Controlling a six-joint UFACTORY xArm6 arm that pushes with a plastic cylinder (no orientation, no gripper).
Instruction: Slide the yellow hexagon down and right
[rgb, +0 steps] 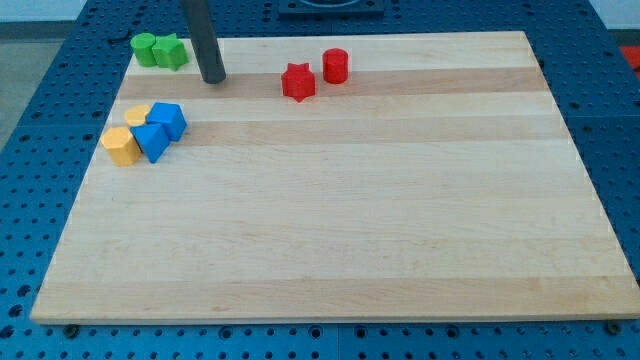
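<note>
The yellow hexagon (120, 146) sits near the board's left edge, touching a blue triangular block (151, 139) on its right. A blue cube (168, 119) and a second yellow block (138, 113) crowd just above them. My tip (213, 79) rests on the board above and to the right of this cluster, well apart from the yellow hexagon. The rod rises out of the view's top.
A green cylinder (145, 47) and a green star-like block (170, 51) sit at the top left corner, left of my tip. A red star (297, 82) and a red cylinder (335, 66) lie to its right. The wooden board (350, 220) lies on a blue perforated table.
</note>
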